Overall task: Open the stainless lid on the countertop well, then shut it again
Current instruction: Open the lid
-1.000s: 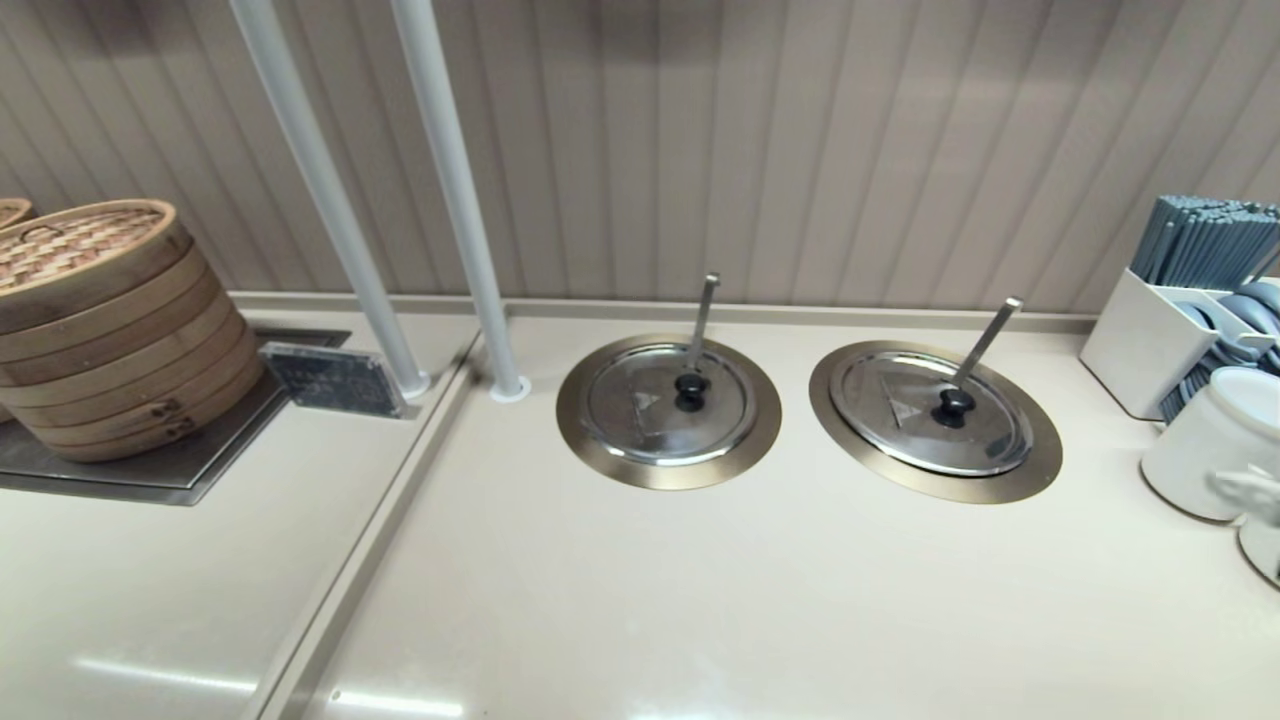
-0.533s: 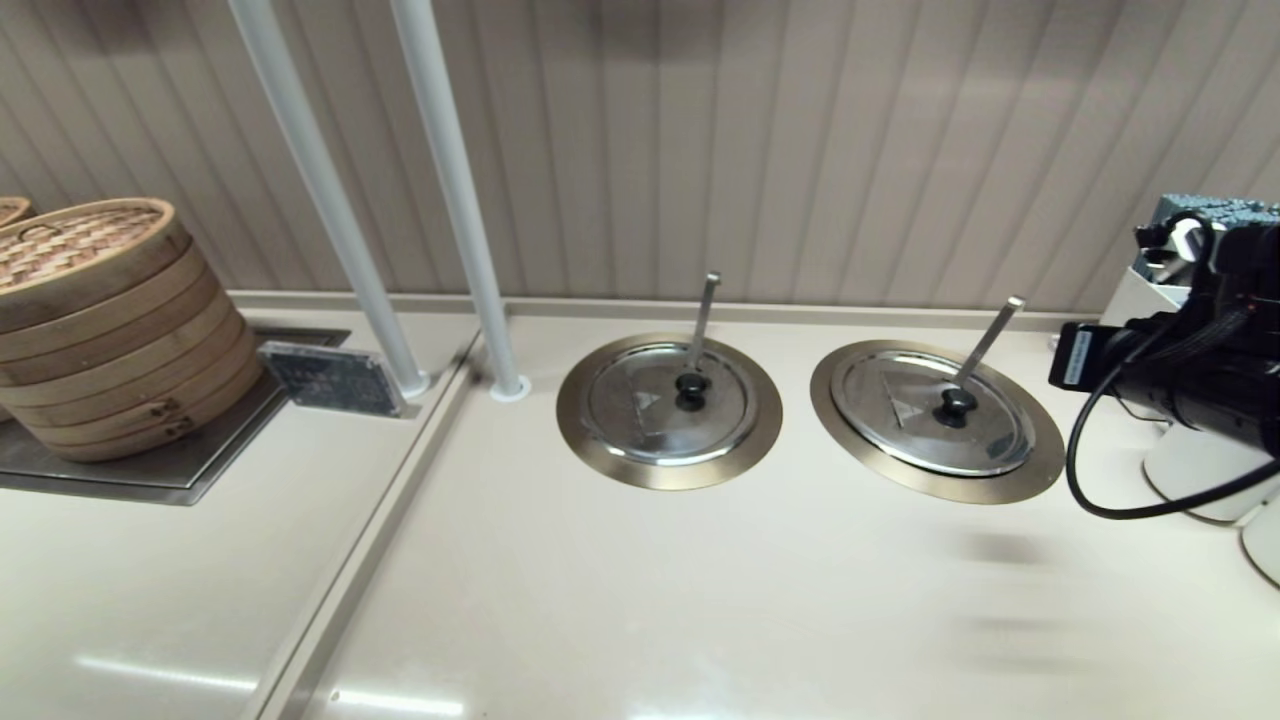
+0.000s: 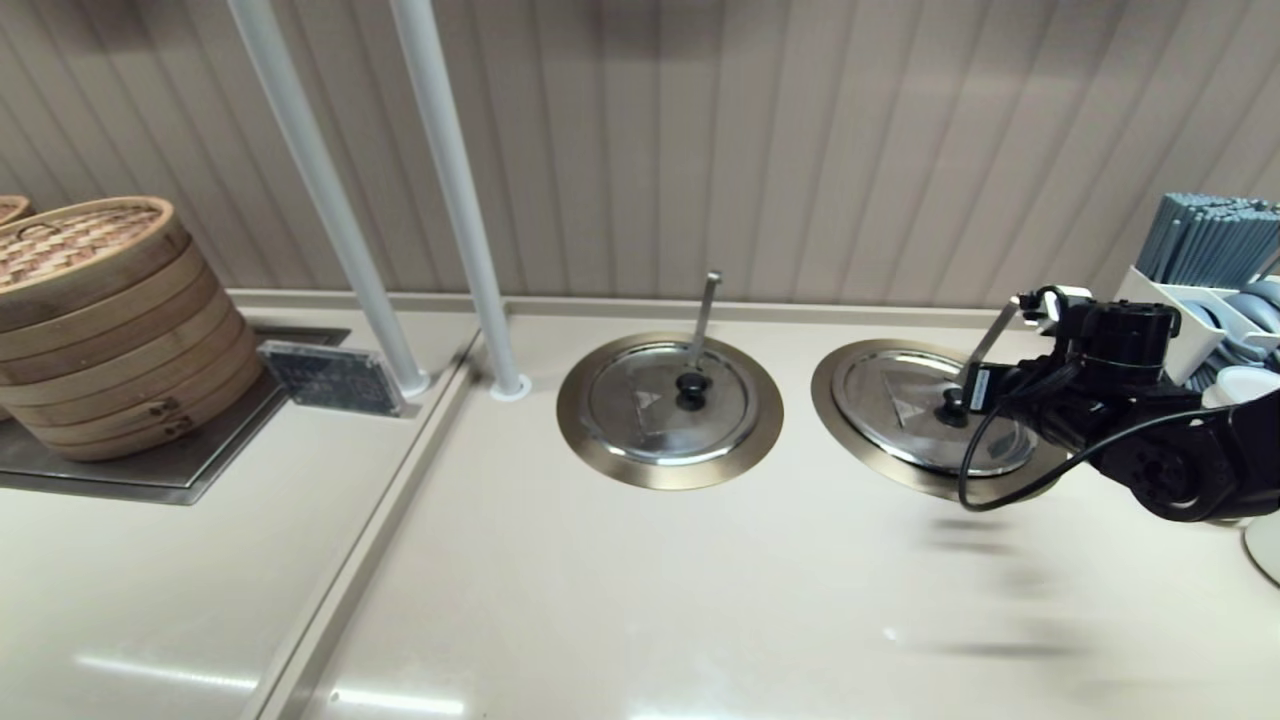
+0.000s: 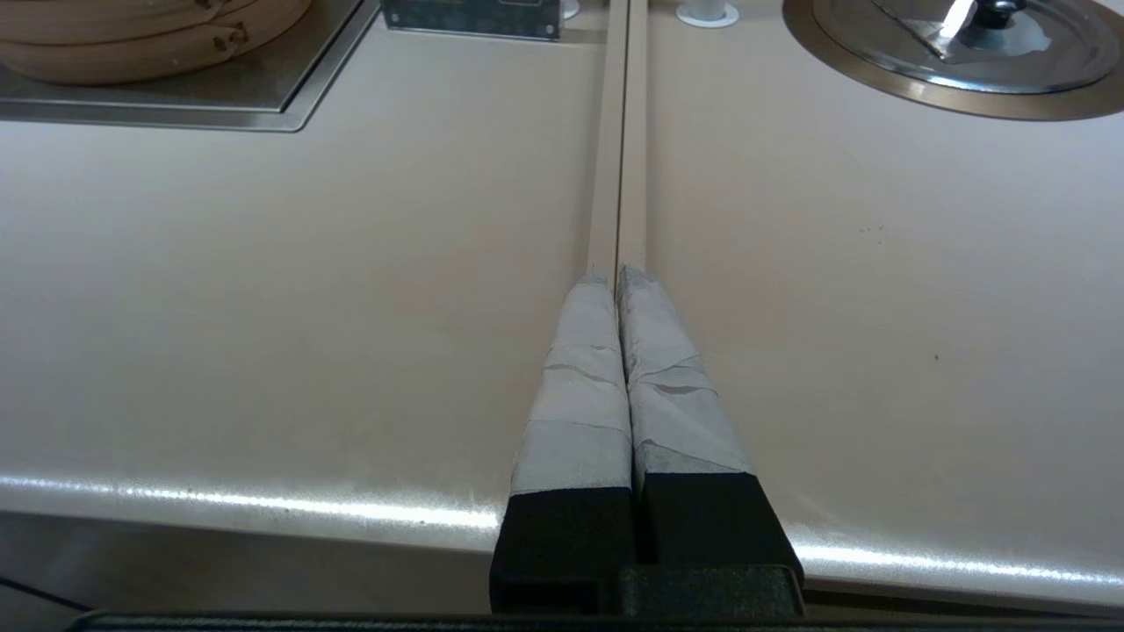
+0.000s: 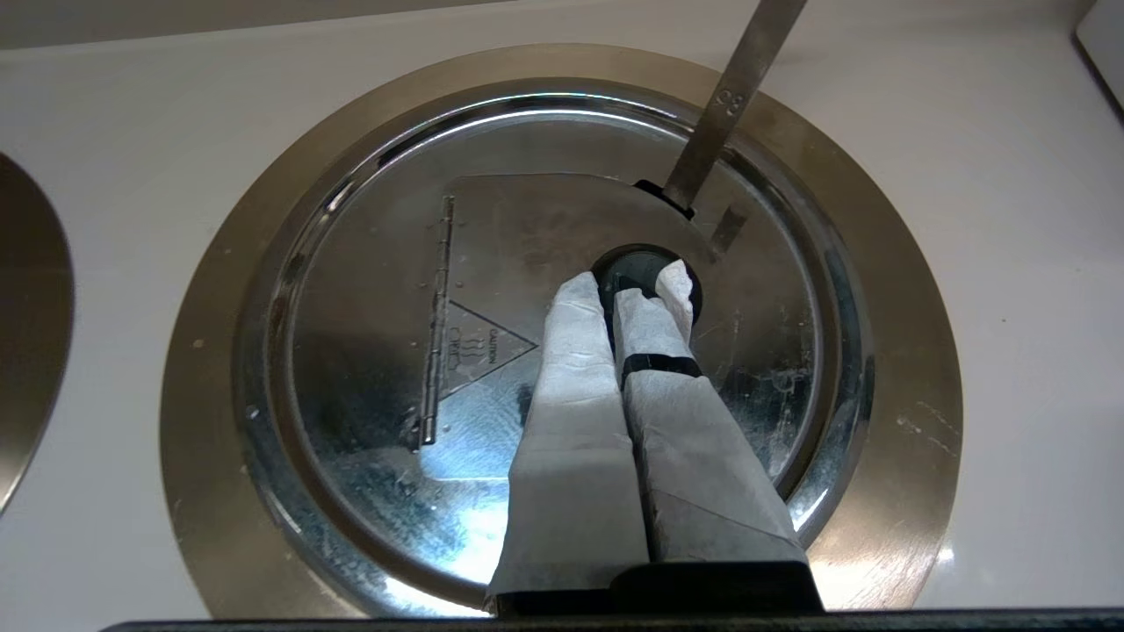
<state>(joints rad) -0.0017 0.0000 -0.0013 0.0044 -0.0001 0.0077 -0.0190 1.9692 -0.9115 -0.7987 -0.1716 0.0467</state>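
Note:
The stainless lid [image 3: 900, 400] [image 5: 378, 351] lies flat in the countertop well, whose brass-coloured ring [image 3: 860, 455] [image 5: 211, 439] shows all round it. A slanted utensil handle [image 3: 992, 340] [image 5: 733, 96] sticks up through the lid's notch. My right gripper [image 3: 968, 395] [image 5: 628, 285] is shut, its taped fingertips right over the small black knob [image 3: 950, 408] [image 5: 637, 259], with nothing between them. Whether the tips touch the knob I cannot tell. The left gripper [image 4: 617, 274] is shut and parked low over the counter's front seam, out of the head view.
The twin lid [image 3: 660, 405] with an upright handle sits to the left. Two white poles [image 3: 470, 230] rise to the left of it. A bamboo steamer [image 3: 100, 320] stands far left. A white caddy [image 3: 1150, 340] with chopsticks and a white jar [image 3: 1240, 385] stand behind my right arm.
My right arm has come in from the right edge and moved left over the right lid, ending with its fingertips over the knob. The lid has not moved.

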